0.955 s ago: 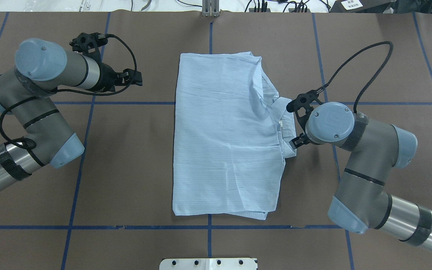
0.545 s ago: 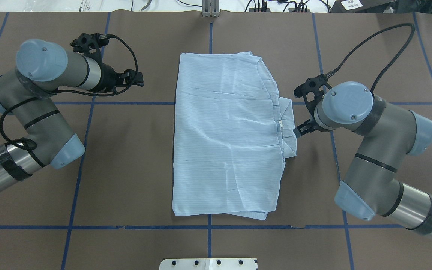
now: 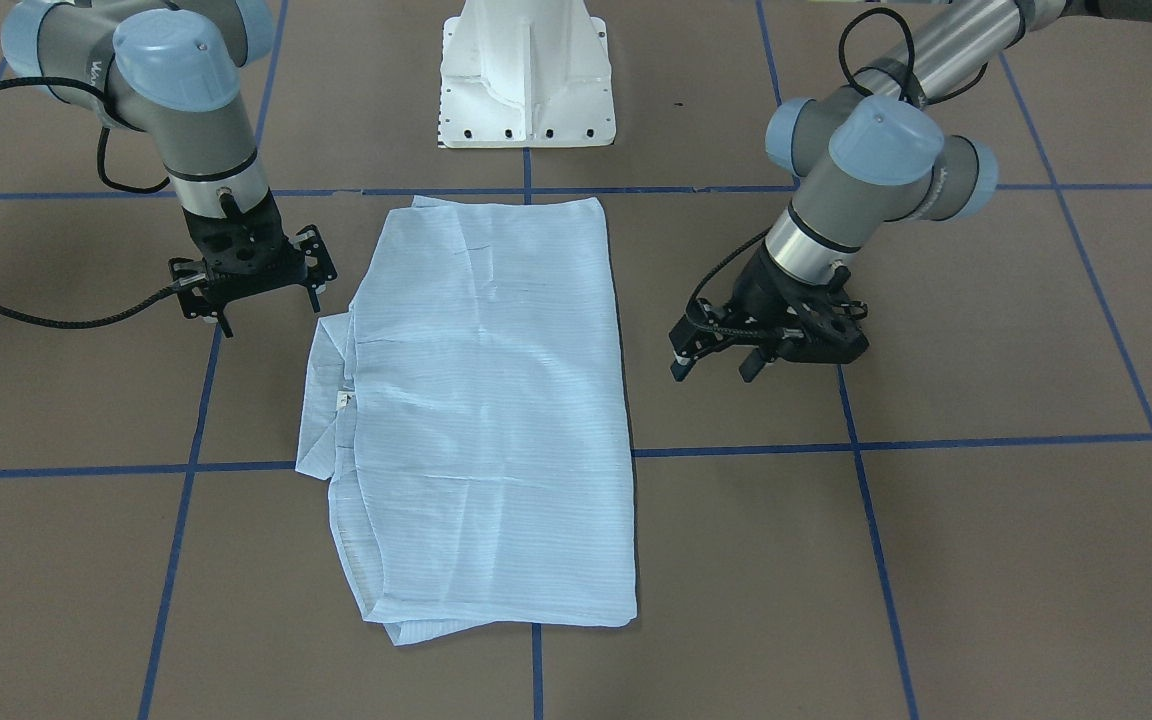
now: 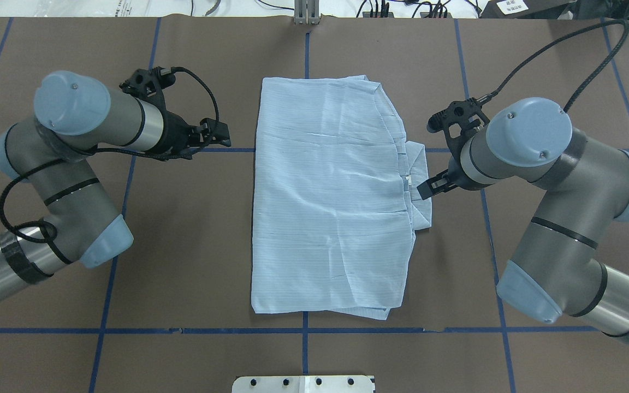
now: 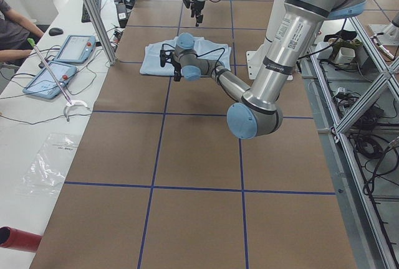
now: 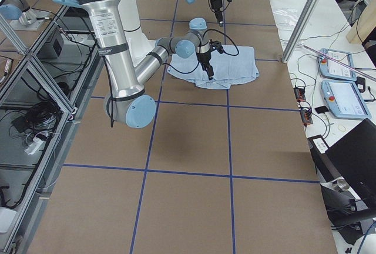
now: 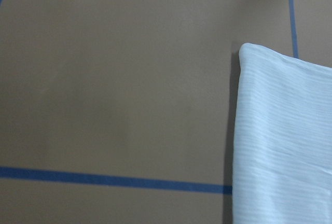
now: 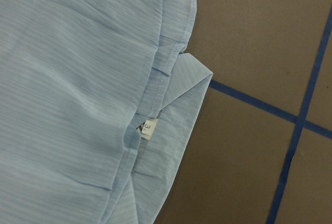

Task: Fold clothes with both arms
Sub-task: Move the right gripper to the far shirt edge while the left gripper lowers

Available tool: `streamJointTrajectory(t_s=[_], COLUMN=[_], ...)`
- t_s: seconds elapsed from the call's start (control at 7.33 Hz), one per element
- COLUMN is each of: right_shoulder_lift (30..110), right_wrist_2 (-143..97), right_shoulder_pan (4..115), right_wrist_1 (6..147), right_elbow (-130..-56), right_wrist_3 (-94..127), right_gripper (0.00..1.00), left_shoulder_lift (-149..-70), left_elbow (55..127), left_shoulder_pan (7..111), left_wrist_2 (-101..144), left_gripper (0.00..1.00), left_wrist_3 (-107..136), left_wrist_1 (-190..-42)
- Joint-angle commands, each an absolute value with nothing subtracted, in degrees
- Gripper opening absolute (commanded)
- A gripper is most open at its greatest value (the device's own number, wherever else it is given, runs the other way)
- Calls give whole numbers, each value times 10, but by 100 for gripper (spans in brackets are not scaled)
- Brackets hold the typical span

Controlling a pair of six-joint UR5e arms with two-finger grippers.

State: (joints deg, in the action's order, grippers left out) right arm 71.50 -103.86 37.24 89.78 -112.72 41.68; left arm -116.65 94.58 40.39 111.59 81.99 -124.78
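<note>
- A thin, light blue shirt [image 4: 331, 196] with fine stripes lies folded into a long rectangle at the middle of the table [image 4: 194, 245], whose matte brown covering is ruled into squares by blue tape lines [image 4: 129, 330].
- The cloth is softly creased; its left-arm edge is straight, while the collar [image 8: 187, 94] and layered plackets jut out on the right-arm side, with a small white neck label [image 8: 149, 128] tucked among the folds.
- The black right gripper [image 3: 271, 312] hangs just beside the collar, fingers spread and empty.
- The left gripper [image 3: 714, 366] sits apart from the shirt's straight edge, fingers likewise parted and gripping nothing.
- The silver-grey arms have pale blue caps.
</note>
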Motion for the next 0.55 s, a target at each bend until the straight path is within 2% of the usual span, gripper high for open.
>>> streamJointTrajectory(t_s=[0.0,0.14,0.41], right_shoulder_lift=[720,738,766], right_wrist_2=[-1063,-1060,-1060], right_shoulder_pan=[339,320,294], right_wrist_1=[896,896,883], right_elbow=[-1150,-1165,-1202], right_wrist_3=[550,561,606], right_gripper=[100,100,100], left_shoulder_lift=[-1163,-1163,-1159], left_elbow=[1034,1073,1080], left_shoulder_pan=[340,308,208], left_wrist_2=[1116,1111,1025], left_gripper=[100,100,99], left_wrist_3=[895,926,983], left_wrist_1=[-1180,-1134,-1115])
